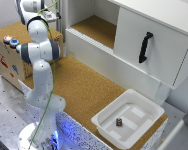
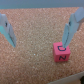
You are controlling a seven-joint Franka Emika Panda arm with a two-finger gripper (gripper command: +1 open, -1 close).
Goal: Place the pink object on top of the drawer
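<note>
Closest to the wrist camera, the gripper (image 2: 41, 31) hangs with its jaws spread wide and nothing between them; its two pale fingers (image 2: 9, 27) stand well apart over a cork-textured surface. Just beyond them lies the pink object (image 2: 62, 52), a small pink cube with dark markings on its top face. It rests on the cork, close by one finger but not held, and whether that finger's tip touches it cannot be told.

In the exterior view, the white Panda arm (image 1: 40, 75) rises from its base at the near edge and bends back over the drawer (image 1: 14, 55), a brown box with a cork top, round coloured buttons (image 1: 10, 41) along one edge and stickers on its front. The gripper itself is hidden there by the arm's upper links. A cork-covered worktop (image 1: 89, 92) runs toward the exterior view's right, carrying a white plastic tray (image 1: 144, 127) with a small dark object (image 1: 119, 121) inside. Behind stands a white cabinet (image 1: 149, 42) with a black handle (image 1: 145, 47).
</note>
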